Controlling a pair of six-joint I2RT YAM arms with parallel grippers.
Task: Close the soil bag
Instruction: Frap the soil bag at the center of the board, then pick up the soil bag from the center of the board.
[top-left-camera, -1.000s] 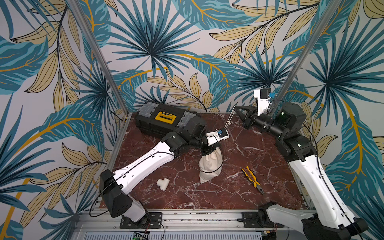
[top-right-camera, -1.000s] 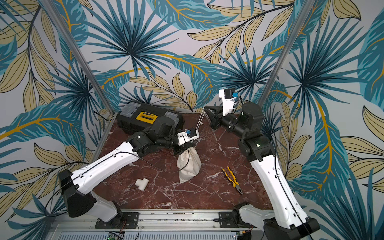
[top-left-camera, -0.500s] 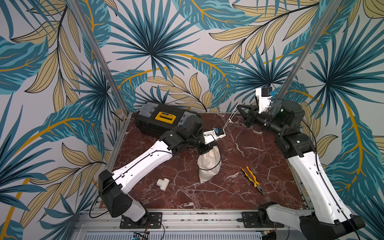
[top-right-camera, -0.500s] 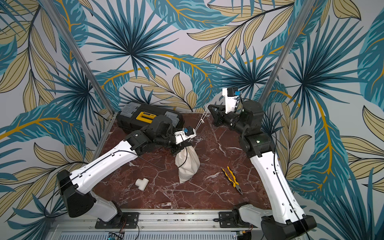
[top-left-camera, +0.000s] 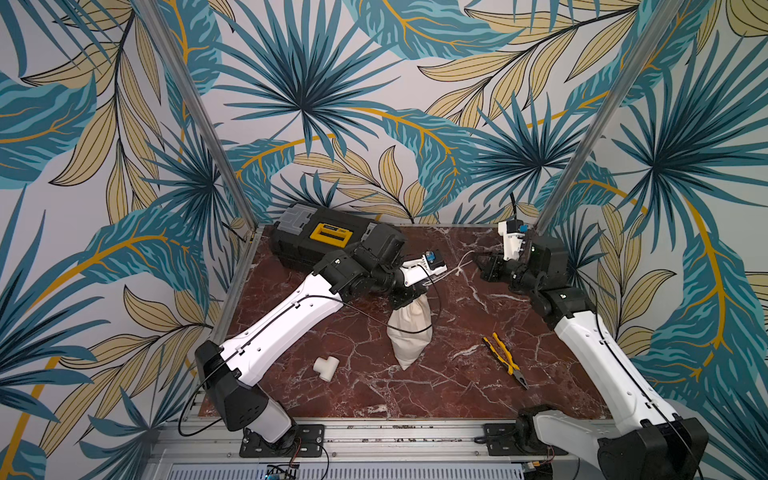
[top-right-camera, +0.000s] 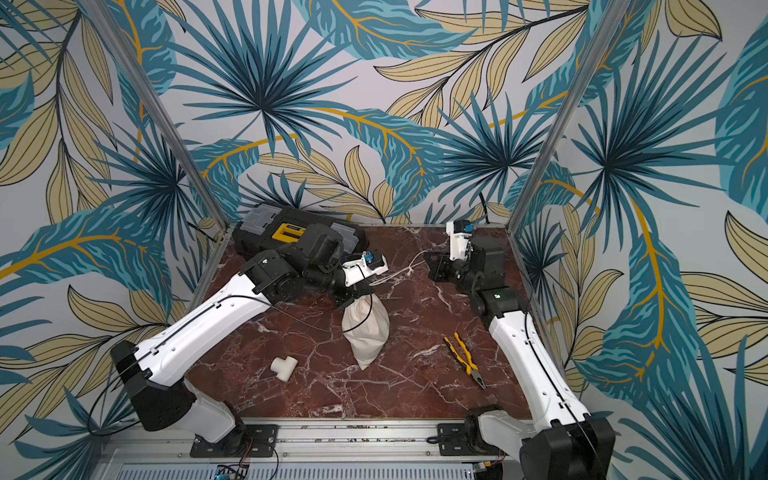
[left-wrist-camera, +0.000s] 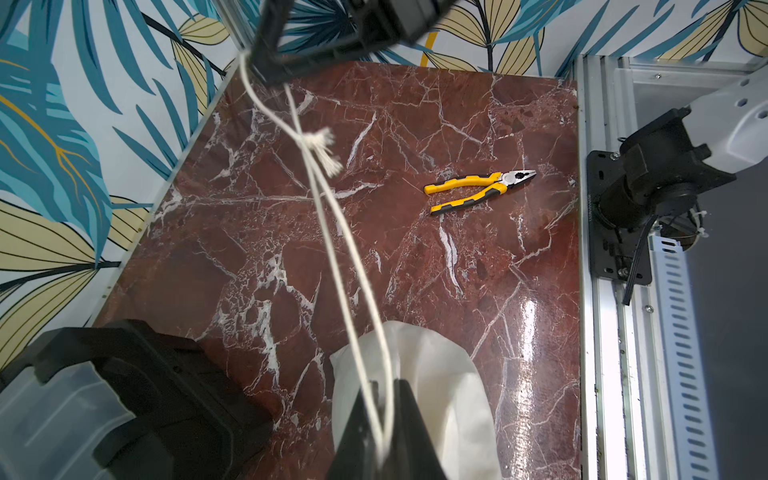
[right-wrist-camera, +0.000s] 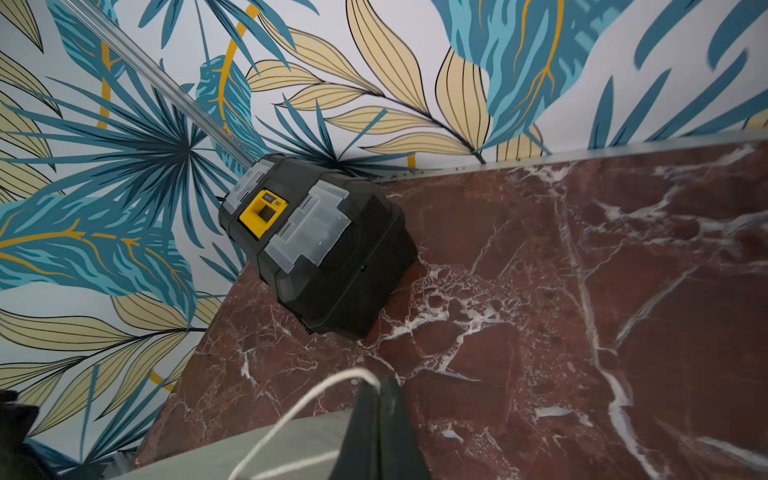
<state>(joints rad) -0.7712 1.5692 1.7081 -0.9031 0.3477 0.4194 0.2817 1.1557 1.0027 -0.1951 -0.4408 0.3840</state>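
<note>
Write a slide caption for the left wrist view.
Closing the soil bag: left gripper pinches its neck, right gripper holds the drawstring above the marble table.

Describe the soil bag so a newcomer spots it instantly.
On the red marble table, in front of the black toolbox, find the soil bag at centre. It's the only soft cream cloth thing; the white pipe tee nearby is hard plastic.

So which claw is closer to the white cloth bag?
The left. The left gripper pinches the soil bag at its gathered neck; the right gripper is apart, toward the back right corner, holding its cord.
</note>
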